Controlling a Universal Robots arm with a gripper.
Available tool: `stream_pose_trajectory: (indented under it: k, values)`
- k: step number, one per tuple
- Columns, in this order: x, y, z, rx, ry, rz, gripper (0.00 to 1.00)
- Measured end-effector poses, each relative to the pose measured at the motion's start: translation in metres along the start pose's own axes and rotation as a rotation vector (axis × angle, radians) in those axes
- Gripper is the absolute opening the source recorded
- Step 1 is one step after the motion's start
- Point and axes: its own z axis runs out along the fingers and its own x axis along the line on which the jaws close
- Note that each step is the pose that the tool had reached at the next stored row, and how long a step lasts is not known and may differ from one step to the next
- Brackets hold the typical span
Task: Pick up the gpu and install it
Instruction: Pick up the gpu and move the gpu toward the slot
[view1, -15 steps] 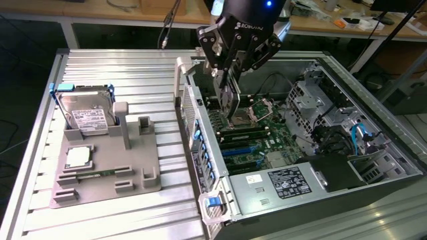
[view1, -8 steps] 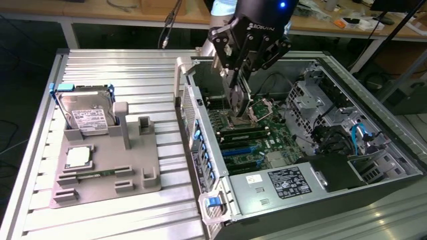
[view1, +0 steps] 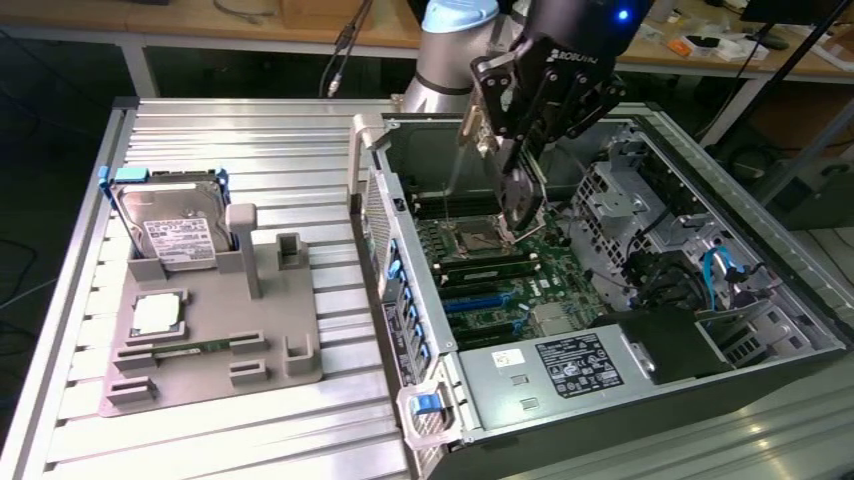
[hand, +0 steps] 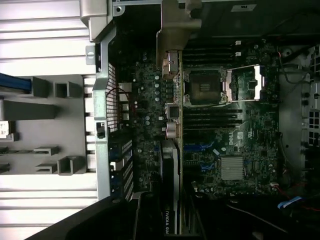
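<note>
The gpu (view1: 521, 200) hangs on edge over the open computer case (view1: 400, 300). It is a thin black card with a silver end bracket (view1: 470, 128), and its lower end hovers just above the CPU socket (view1: 481, 238). My gripper (view1: 525, 150) is shut on the card's upper part. In the wrist view the gpu (hand: 172, 145) appears edge-on over the motherboard (hand: 250, 130), with its bracket (hand: 172, 35) at one end and the black cooler (hand: 167, 210) at the other. The blue expansion slots (view1: 483, 297) lie lower in the exterior view than the card.
On the slotted aluminium table (view1: 227, 130), at the exterior view's left, a grey fixture (view1: 214, 350) holds a silver hard drive (view1: 174, 232), a square chip (view1: 158, 312) and a memory stick (view1: 200, 347). Inside the case are a power supply (view1: 574, 365), drive cages (view1: 627, 190) and cables.
</note>
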Motion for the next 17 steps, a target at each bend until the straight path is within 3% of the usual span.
stream_pose_trajectory:
  k: [14, 17]
  values:
    - [-0.062, 0.0018, -0.0006, 0.0001, 0.0001, -0.001, 0.27]
    - [-0.063, 0.0018, -0.0006, 0.0001, 0.0, -0.001, 0.27]
